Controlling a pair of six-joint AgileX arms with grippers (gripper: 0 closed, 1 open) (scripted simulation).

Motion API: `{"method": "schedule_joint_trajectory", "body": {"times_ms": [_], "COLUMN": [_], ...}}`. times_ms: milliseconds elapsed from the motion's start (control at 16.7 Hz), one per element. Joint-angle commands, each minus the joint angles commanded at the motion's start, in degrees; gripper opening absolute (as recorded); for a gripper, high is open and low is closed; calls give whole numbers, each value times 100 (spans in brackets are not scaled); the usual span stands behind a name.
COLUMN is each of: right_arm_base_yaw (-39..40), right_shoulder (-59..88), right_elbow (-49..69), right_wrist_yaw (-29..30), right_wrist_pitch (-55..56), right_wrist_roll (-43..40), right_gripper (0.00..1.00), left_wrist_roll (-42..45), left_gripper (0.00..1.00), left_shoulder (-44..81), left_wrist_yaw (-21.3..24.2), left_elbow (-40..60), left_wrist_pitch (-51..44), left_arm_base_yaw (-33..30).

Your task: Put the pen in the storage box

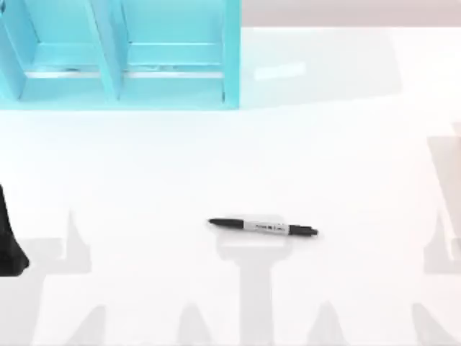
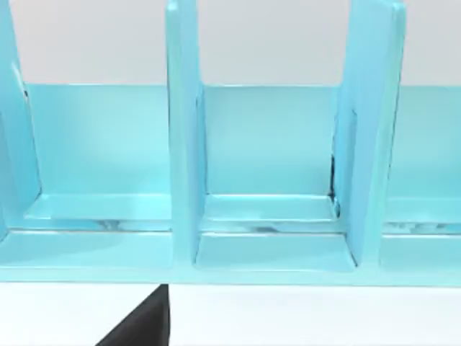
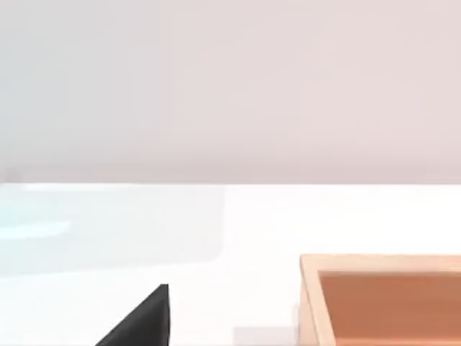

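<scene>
Pen on the open table, not yet picked up.

The pen (image 1: 263,227) lies flat near the middle of the white table (image 1: 346,158), lengthwise left to right, well apart from the turquoise storage box (image 1: 232,65) at the far left, whose upright dividers (image 2: 184,144) form compartments open toward the table. The left arm (image 1: 10,238) sits parked at the left edge. Whether either gripper is open or closed cannot be told; neither has hold of the pen. A shallow wooden box (image 3: 382,295) appears in the right wrist view.
</scene>
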State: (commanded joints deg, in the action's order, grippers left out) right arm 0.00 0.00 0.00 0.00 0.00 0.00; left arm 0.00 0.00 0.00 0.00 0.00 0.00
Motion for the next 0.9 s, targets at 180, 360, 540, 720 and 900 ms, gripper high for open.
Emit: {"method": "schedule_joint_trajectory", "body": {"times_ms": [180, 360, 540, 720, 900], "right_arm_base_yaw": [35, 345, 888, 1555, 2253], "right_shoulder": [55, 573, 1641, 3238, 5176], "right_elbow": [46, 462, 1237, 2267, 3441], "right_wrist_yaw": [-9, -76, -167, -228, -234], "right_wrist_pitch": [-32, -325, -878, -1624, -2488], "right_wrist_roll": [-31, -310, -811, -1428, -2064], "right_gripper": [100, 100, 100, 100, 100], "left_wrist_roll": [0, 0, 0, 0, 0], "left_gripper": [100, 100, 100, 100, 100], "left_shoulder": [0, 0, 0, 0, 0], "left_wrist_yaw": [0, 0, 0, 0, 0], "left_elbow": [0, 0, 0, 0, 0], "left_wrist_pitch": [0, 0, 0, 0, 0], "left_arm_base_yaw": [0, 0, 0, 0, 0]}}
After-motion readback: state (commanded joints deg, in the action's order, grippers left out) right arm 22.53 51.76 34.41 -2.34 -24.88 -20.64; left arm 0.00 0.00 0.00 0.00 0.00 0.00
